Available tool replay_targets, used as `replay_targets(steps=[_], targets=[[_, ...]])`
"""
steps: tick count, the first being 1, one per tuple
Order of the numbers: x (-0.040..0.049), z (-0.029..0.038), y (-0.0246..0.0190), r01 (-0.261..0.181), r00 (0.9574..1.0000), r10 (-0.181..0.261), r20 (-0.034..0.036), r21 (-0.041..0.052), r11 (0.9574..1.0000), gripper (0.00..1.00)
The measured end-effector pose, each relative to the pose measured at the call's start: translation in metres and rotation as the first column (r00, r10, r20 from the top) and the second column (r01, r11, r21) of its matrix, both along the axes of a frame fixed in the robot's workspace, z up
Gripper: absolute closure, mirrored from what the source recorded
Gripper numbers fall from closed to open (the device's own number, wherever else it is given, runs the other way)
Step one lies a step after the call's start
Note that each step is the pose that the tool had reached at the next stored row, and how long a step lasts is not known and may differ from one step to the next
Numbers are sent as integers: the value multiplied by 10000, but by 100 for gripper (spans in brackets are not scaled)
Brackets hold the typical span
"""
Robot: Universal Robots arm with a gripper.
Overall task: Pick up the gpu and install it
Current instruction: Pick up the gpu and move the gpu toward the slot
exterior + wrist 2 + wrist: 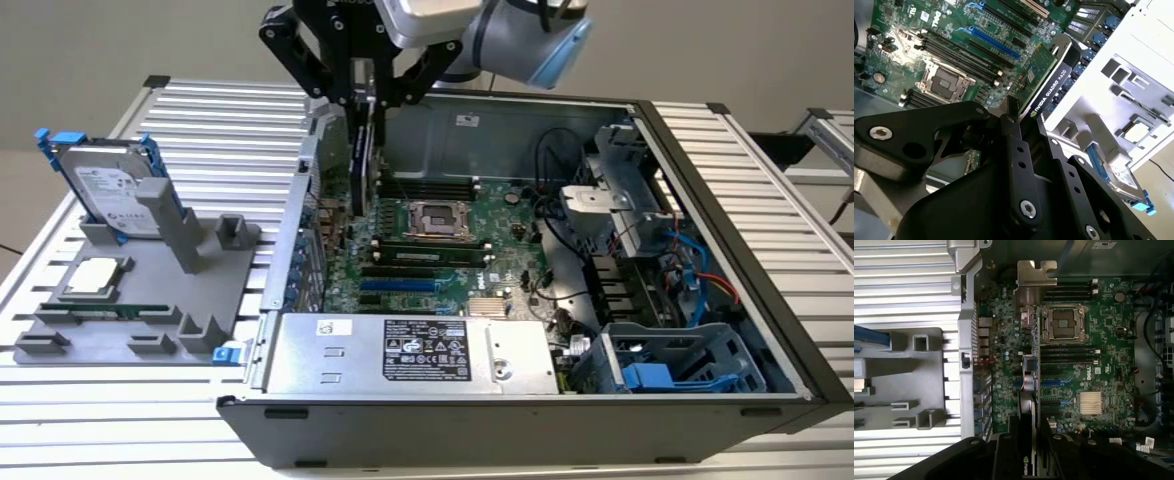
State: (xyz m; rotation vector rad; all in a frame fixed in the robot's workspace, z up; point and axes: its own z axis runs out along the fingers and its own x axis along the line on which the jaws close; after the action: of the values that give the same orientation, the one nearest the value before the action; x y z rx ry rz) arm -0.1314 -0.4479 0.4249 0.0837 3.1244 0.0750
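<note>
**Gpu lifted and held over the open case, not yet seated**

The gpu (pixel 1043 75), a flat green circuit-board card with a black cooler block on one face and a silver metal end bracket (pixel 1036 275), is clamped by its upper edge between the black fingers (pixel 1014 150). It hangs edge-down straight below them, inside the open black computer case (pixel 747 250).

Beneath the card's lower edge lies the green motherboard (pixel 1104 340) with its blue expansion slots (pixel 989 44). The card looks apart from them, so I judge the pickup done and the seating left to do.

Off to one side of the fingers, outside the case wall, the grey plastic holding fixture (pixel 134 300) stands on the ribbed aluminium desk (pixel 134 430).

The grey arm (pixel 527 40) comes in from above with its wrist pointing down. This sets the fingers upright over the board, close to the case wall that faces the fixture.
</note>
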Motion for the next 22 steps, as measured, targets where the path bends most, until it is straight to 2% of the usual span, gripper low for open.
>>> replay_targets(steps=[22], targets=[[408, 0, 0, -1, 10000, 1, -5, 0, 10000, 100]])
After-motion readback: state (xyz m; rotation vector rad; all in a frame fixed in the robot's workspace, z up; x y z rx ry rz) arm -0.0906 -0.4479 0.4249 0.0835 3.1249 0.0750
